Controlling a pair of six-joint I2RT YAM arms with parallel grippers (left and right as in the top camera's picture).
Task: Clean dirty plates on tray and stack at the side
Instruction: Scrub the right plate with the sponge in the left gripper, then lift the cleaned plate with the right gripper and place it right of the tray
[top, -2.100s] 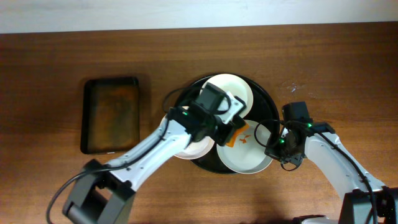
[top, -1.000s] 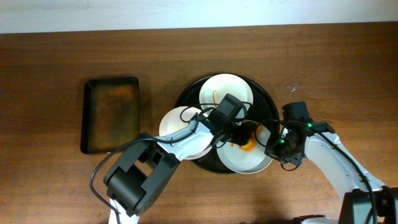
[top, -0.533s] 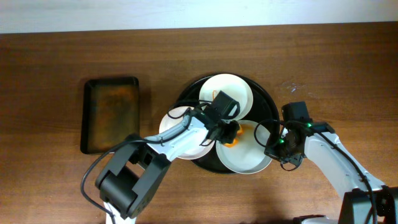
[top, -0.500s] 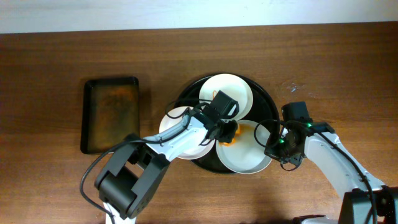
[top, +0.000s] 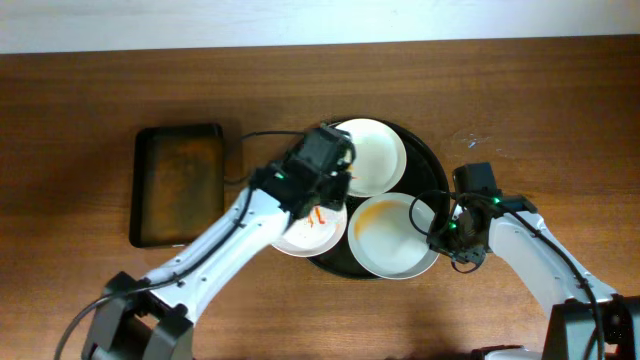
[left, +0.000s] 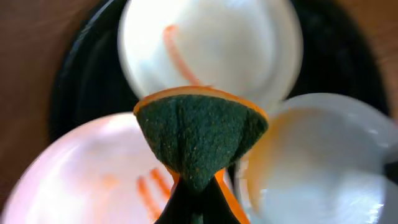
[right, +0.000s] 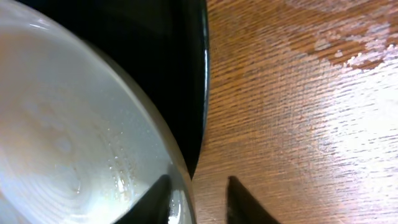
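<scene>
The left claw (left: 194, 208) is clamped on a green sponge (left: 199, 140) with an orange edge, held tip-down over the spot where three white plates meet on the round black tray (top: 425, 165). The back plate (top: 372, 157) carries one orange streak in the left wrist view. The left plate (top: 305, 232) overhangs the tray's left rim and shows several short orange marks. The front-right plate (top: 390, 238) has only a faint orange smear.

The right claw (right: 198, 200) sits at that front-right plate's outer edge, one finger above the plate's inside and the other out over the wooden tabletop (right: 298, 112). The gap is narrow and straddles the rim, but whether the fingers actually pinch it I cannot tell.

A rectangular dark tray (top: 178, 185) lies well apart to the left.
</scene>
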